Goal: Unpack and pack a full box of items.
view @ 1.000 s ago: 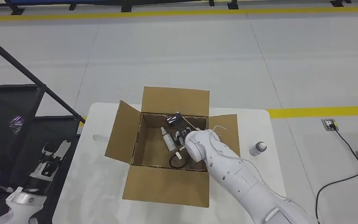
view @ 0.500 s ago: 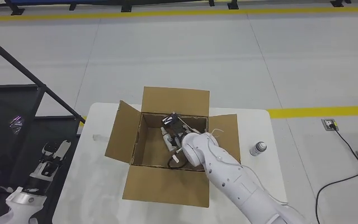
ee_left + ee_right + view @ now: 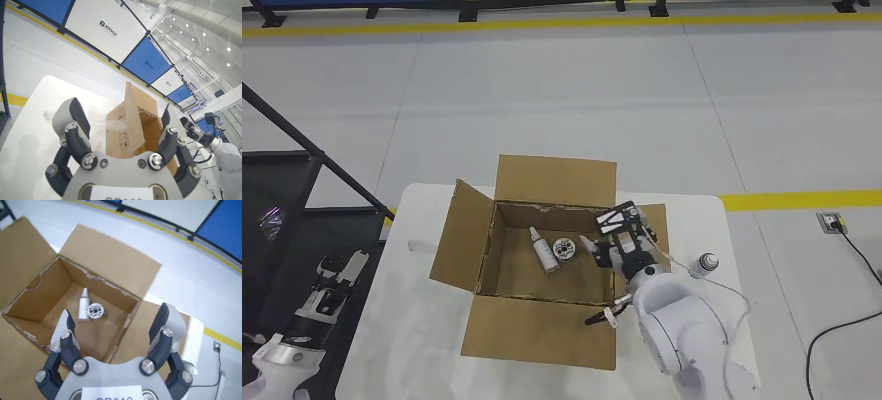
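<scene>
Brown cardboard box (image 3: 542,330) with all four flaps folded open is my landmark, sitting on the white table (image 3: 392,330). On the box floor, toward its far wall, I see a slim white spray bottle (image 3: 542,249) lying flat, with a round white disc pierced by dark holes (image 3: 563,248) just beside it. My right gripper (image 3: 617,243) hangs above the box's right-hand edge, by the right flap, fingers spread wide and holding nothing; its wrist camera looks down at the bottle (image 3: 84,306) and the disc (image 3: 96,310). My left gripper (image 3: 121,105) is outside the box on its left side, equally wide open and empty. A small pale bottle with a dark cap (image 3: 703,265) stands on the table right of the box, clear of the right flap.
</scene>
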Available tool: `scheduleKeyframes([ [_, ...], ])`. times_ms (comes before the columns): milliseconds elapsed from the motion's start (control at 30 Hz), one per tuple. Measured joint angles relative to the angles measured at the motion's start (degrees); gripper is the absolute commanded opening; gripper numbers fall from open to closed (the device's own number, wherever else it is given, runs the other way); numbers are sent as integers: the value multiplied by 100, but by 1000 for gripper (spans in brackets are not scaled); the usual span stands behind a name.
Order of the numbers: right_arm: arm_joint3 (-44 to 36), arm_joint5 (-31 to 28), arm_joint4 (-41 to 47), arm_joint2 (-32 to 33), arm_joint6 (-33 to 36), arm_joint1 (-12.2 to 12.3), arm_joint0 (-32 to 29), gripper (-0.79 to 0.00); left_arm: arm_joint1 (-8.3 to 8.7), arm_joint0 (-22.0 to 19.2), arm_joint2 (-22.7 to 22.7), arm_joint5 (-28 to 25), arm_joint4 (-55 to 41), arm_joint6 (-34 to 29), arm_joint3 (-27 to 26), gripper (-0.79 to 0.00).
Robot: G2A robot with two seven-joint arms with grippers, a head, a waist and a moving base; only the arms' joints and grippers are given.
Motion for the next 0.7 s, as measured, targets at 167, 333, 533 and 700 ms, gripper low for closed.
scheduleKeyframes([
  [167, -350, 773, -380, 1277, -432, 93, -902, 0, 0, 0, 0, 0, 0, 0, 0, 0],
  [333, 305, 963, 152, 2259, -516, 133, -1081, 0, 0, 0, 0, 0, 0, 0, 0, 0],
  [533, 1595, 154, 965, 2753, -400, 192, -715, 0, 0, 0, 0, 0, 0, 0, 0, 0],
  [700, 2312, -704, 1302, 2756, -320, 246, -455, 0, 0, 0, 0, 0, 0, 0, 0, 0],
])
